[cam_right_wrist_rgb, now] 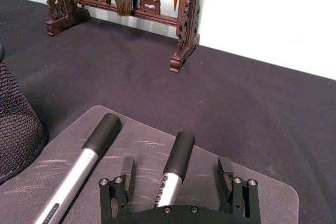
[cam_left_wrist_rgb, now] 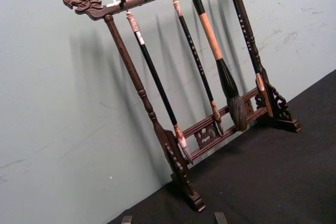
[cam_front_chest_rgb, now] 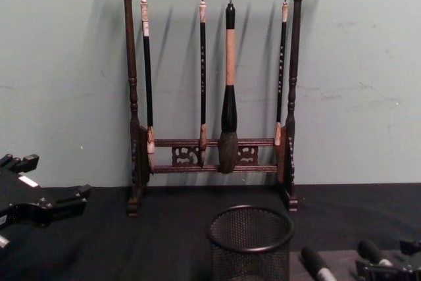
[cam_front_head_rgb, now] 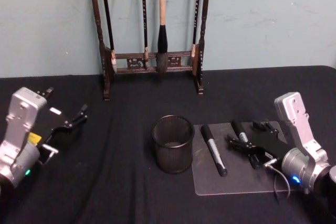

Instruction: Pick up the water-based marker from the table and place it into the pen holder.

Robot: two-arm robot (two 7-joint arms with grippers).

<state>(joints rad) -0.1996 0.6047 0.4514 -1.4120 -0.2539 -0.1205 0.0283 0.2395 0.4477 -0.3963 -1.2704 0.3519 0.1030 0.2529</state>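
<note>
Two markers lie on a clear mat (cam_front_head_rgb: 231, 183) at 3 o'clock of the pen holder (cam_front_head_rgb: 172, 144), which looks empty, so nothing is placed yet. The grasp, lift and drop all remain. The right claw (cam_right_wrist_rgb: 176, 163) is low over the mat, its arm reaching in from 4 o'clock. Its jaws are spread either side of the water-based marker (cam_front_head_rgb: 239, 129) and not yet clamped. The other marker (cam_front_head_rgb: 213, 149) lies nearer the holder. The left claw (cam_front_head_rgb: 68, 100) hangs released over the table (cam_front_head_rgb: 121, 192) at 9 o'clock.
</note>
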